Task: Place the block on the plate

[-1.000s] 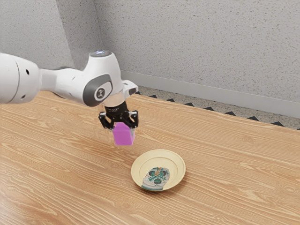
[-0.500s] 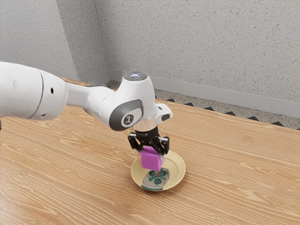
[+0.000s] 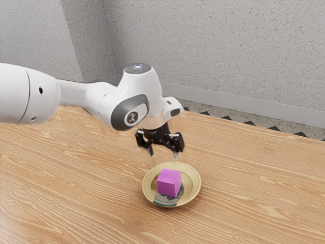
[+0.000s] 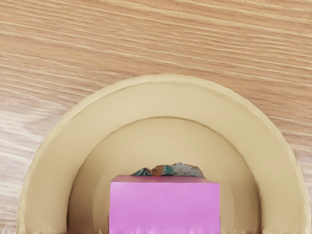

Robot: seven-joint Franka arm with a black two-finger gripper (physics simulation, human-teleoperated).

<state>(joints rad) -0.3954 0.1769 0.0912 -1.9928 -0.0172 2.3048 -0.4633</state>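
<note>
Above the plate, my gripper (image 3: pixel 162 152) hangs open, its fingertips apart and clear of the block. The magenta block (image 3: pixel 168 183) rests on the cream plate (image 3: pixel 192 185), inside its rim, partly covering the painted skull-like pattern. In the wrist view the block (image 4: pixel 165 207) lies just under the hand, with the plate (image 4: pixel 165 100) curving around it and a bit of the pattern showing beside it.
The wooden table (image 3: pixel 254 188) spreads around the plate. Behind the table's far edge stands a speckled grey wall (image 3: pixel 218 51) with a pale baseboard.
Since half a second ago, my gripper has let go of the block and risen above it. Before that, the hand carried the block toward the exterior view's right and down over the plate.
</note>
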